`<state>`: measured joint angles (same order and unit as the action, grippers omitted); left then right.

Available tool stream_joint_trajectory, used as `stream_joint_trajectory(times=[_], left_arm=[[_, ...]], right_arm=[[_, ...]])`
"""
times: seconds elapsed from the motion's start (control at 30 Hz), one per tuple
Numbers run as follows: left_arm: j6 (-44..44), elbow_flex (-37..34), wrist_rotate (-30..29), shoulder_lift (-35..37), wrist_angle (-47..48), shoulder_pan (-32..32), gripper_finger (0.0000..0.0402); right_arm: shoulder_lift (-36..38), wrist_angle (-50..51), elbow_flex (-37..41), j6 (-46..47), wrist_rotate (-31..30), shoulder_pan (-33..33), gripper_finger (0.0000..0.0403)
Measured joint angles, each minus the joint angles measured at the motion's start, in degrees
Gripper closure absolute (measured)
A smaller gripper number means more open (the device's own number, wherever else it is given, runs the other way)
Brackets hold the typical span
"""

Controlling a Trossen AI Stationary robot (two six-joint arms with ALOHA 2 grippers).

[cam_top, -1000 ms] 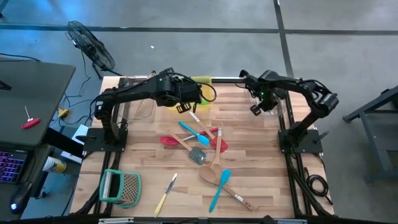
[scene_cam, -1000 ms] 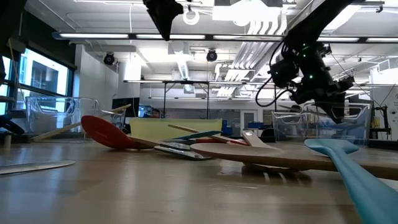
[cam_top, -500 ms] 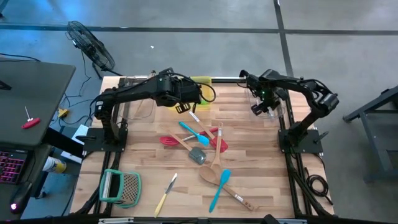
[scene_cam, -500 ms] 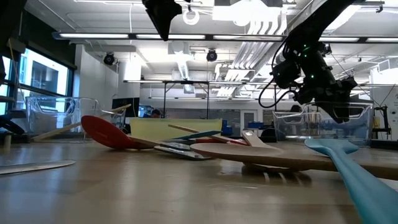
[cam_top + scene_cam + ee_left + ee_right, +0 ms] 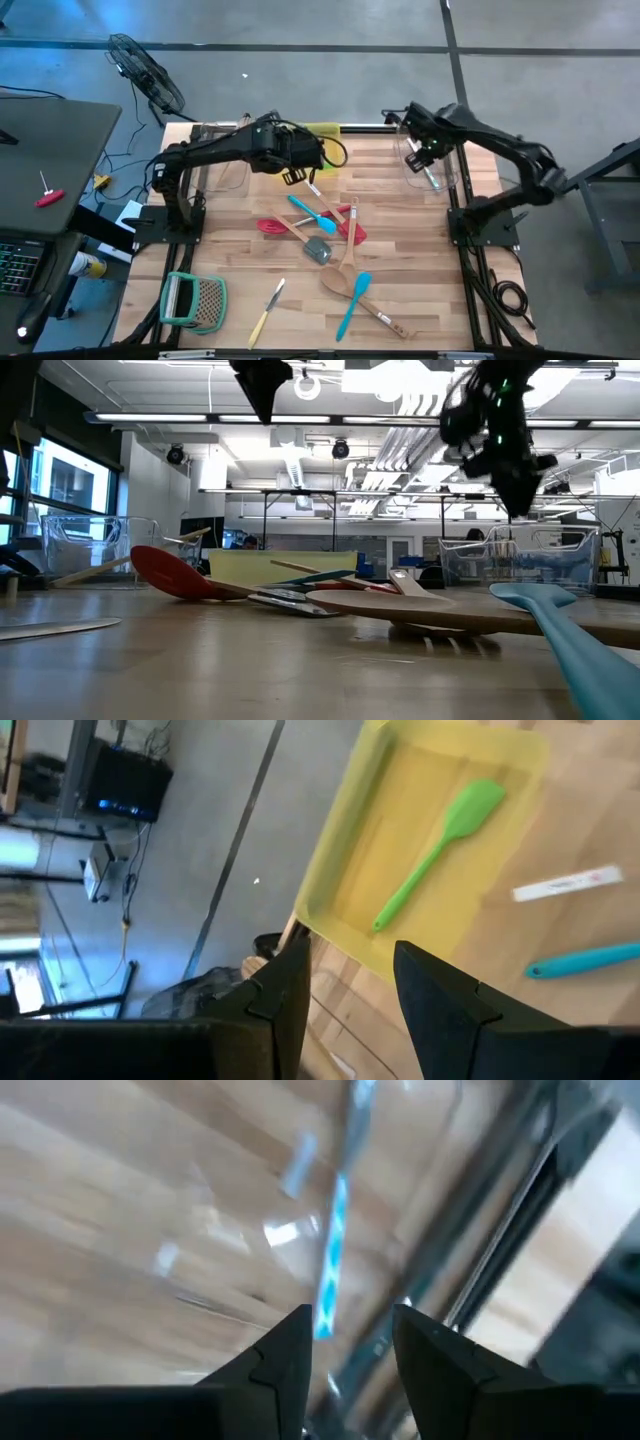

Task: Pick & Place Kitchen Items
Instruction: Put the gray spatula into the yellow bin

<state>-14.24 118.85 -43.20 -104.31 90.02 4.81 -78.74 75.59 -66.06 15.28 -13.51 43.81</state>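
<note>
The right gripper [image 5: 420, 152], fingers parted and holding nothing, is hovering over the clear bin [image 5: 447, 172], a blue utensil [image 5: 332, 1258] lying lengthwise ahead. The left gripper [image 5: 350, 982], also parted, is sitting nearer the utensil pile [image 5: 322, 232].

I see a floor fan [image 5: 148, 78] standing off the bench's [image 5: 420, 270] far-left corner. A keyboard [image 5: 20, 265] glows on a desk to the left, and a red-handled tool [image 5: 48, 193] lies there too.

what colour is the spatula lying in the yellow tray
Green. The spatula lies in the yellow tray; the left wrist view shows it best.
</note>
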Motion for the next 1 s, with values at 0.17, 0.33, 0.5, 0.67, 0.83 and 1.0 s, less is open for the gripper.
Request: stream_joint_trajectory(times=[0.17,0.33,0.5,0.67,0.83,1.0], left_arm=[[0.04,0.0,0.44,0.0,0.0,-4.22,0.0261],[-0.39,0.0,0.87,0.0,0.0,-9.15,0.0261],[-2.34,0.0,1.97,0.0,-0.02,-14.27,0.0261],[-2.82,0.0,6.48,0.0,0.0,-18.94,0.0261],[-6.33,0.0,10.09,0.0,-0.02,-22.82,0.0261],[-7.25,0.0,10.12,0.0,-0.02,-25.86,0.0261]], right_arm=[[9.69,-4.76,-2.08,-7.52,8.92,-5.75,0.0273],[16.59,-8.7,-2.08,-14.78,26.44,-11.05,0.0273],[20.09,-11.76,-2.08,-14.53,33.4,-16.79,0.0275],[20.73,-12.37,-1.79,-13.45,33.24,-23.44,0.0275],[20.72,-18.95,2.8,-11.52,32.94,-30.23,0.0275],[20.7,-27.98,9.07,-7.8,32.93,-36.59,0.0275]])
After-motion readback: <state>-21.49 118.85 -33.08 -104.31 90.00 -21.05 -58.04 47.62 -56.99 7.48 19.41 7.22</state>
